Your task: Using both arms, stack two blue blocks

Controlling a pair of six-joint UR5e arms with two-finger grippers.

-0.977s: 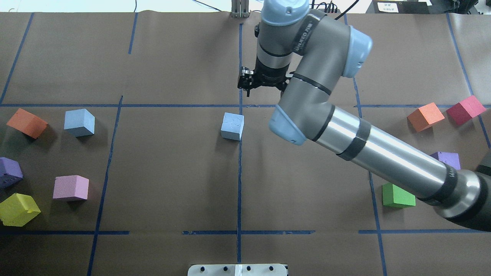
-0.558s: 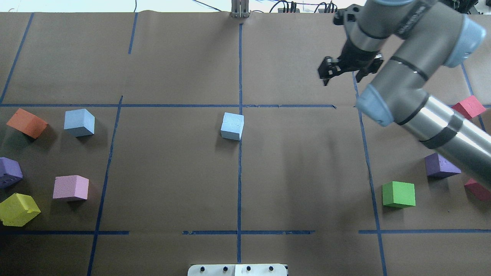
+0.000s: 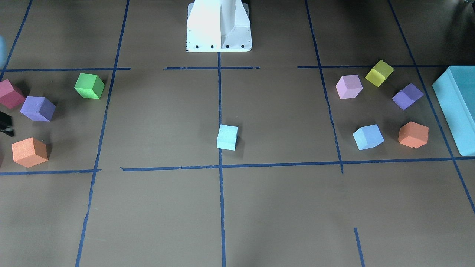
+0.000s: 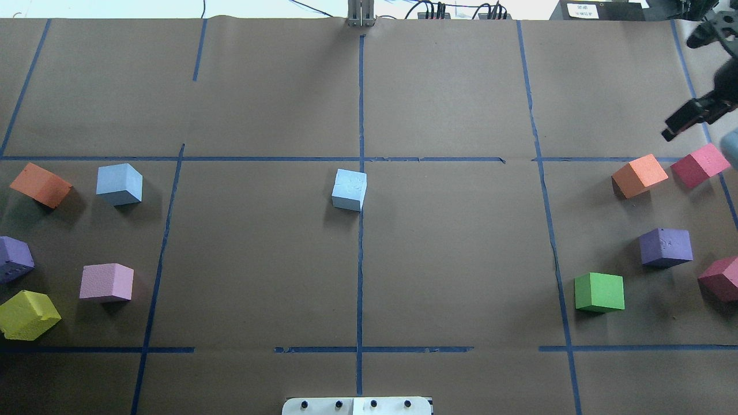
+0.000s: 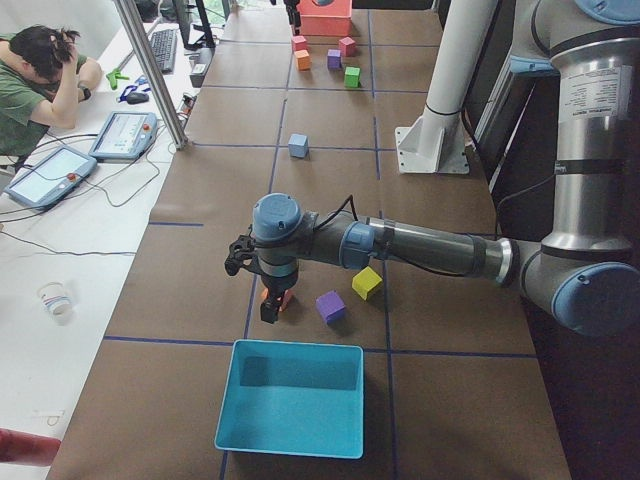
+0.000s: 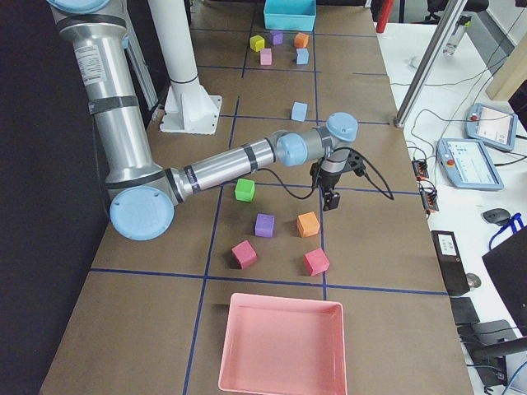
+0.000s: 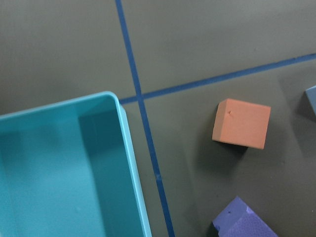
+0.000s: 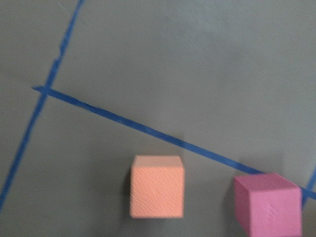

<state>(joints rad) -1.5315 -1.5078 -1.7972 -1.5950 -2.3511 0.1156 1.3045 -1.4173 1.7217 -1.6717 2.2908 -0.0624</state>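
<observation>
Far L, the left gripper (image 5: 270,310) hangs high over an orange block (image 4: 40,184), with the teal bin (image 7: 126,148) just beside it. We see this gripper only from the side cam, but its fingers are apart, though we can't tell how far, and it has hold of nothing.

The left blue block (image 4: 119,183) sits flat on the paper just R of that orange one. A purple block (image 4: 14,259), a pink block (image 4: 106,282) and a yellow block (image 4: 27,314) lie nearer the robot.

The mid blue block (image 4: 349,190) sits alone at table centre, its R edge on the centre tape line (image 4: 360,276). It is well apart from the other blue one, so the two are not stacked.

On the R side we have a green block (image 4: 599,292), the R orange block (image 4: 639,175) and a red block (image 4: 699,165).

The right gripper (image 6: 331,202) hovers above bare paper — just past the R orange block, on the far side from the robot. It is cut off at the overhead's R edge. It is open, though we can't tell how wide, and we see no block in it.
</observation>
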